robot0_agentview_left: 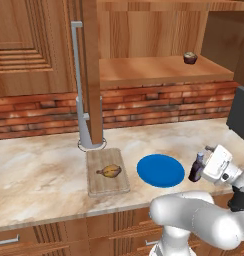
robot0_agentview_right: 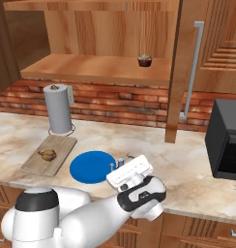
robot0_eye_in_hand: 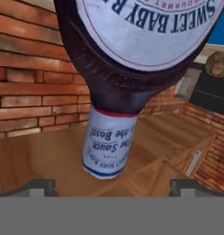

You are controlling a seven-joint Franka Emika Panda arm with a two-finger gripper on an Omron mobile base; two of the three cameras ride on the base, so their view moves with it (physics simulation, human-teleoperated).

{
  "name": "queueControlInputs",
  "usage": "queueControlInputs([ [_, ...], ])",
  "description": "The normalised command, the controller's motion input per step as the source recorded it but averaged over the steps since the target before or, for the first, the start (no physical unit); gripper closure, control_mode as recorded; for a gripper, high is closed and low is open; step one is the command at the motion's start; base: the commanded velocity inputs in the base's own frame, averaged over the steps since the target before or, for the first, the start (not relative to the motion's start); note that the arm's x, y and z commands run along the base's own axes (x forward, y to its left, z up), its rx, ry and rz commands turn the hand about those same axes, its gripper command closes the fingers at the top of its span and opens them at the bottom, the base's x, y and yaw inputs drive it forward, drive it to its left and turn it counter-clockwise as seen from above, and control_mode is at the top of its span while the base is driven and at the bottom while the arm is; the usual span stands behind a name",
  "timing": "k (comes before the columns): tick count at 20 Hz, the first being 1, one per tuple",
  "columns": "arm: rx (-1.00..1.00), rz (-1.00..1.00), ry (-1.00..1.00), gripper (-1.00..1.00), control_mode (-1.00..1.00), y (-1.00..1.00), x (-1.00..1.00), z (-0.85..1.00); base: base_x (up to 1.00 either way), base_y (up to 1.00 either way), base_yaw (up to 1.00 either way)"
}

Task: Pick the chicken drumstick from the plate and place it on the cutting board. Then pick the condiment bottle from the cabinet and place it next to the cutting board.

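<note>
The tool [robot0_agentview_left: 204, 159] stands wide open around the condiment bottle [robot0_agentview_left: 196, 168], its two dark fingertips [robot0_eye_in_hand: 40, 186] spread far apart and clear of the glass, so it has hold of nothing. The bottle stands upright on the marble desk [robot0_agentview_left: 39, 175], just beside the blue plate [robot0_agentview_left: 161, 170] on the side away from the cutting board [robot0_agentview_left: 107, 172]. In the hand view the bottle's dark body [robot0_eye_in_hand: 127, 73] and its white-labelled neck sit between the spread tips, very close to the camera. The chicken drumstick [robot0_agentview_left: 110, 171] lies on the cutting board, near its middle, and the plate sits bare just beside the board. Above the plate, on the cabinet's [robot0_agentview_left: 164, 70] open shelf, a small dark cupcake [robot0_agentview_left: 190, 58] sits toward the far end from the long grey handle [robot0_agentview_left: 80, 80]
</note>
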Motion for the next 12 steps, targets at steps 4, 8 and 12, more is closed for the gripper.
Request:
queueControlInputs([
  [4, 0.0, 0.0, -0.06, -1.0, -1.0, -0.14, -0.23, 0.2, 0.0, 0.0, 0.0],
  [8, -0.04, 0.0, -0.12, -1.0, -1.0, -0.11, -0.33, 0.15, 0.0, 0.0, 0.0],
  [12, -0.17, 0.0, -0.12, -1.0, -1.0, -0.13, -0.43, 0.18, 0.0, 0.0, 0.0],
])
